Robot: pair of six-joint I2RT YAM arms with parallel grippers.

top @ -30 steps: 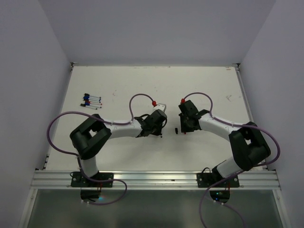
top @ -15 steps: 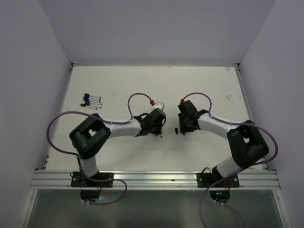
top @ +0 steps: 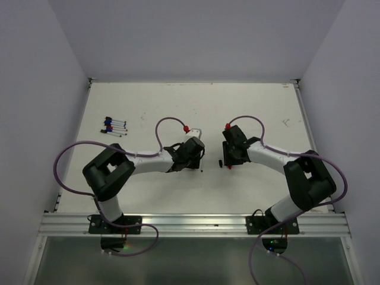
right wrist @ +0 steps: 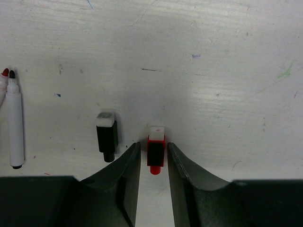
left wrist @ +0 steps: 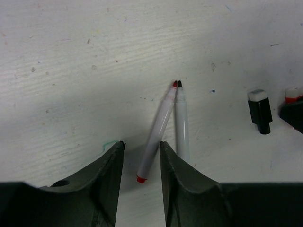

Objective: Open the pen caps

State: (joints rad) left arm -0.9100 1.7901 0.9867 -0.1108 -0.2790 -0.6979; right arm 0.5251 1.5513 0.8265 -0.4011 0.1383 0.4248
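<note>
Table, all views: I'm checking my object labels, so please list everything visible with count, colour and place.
uncapped pens: two, white barrels, one red tip and one black tip, lying together mid-table
black cap: one, loose, between those pens and the red cap
red cap: one, between the right tool's fingers
capped pens: small cluster, blue, red and black caps, far left of the table; exact count unclear
table: one, white, scuffed
purple cables: one per arm, each with a red connector
left tool: open, straddling the rear end of the red-tipped pen
right tool: around the red cap; whether it grips is unclear
</note>
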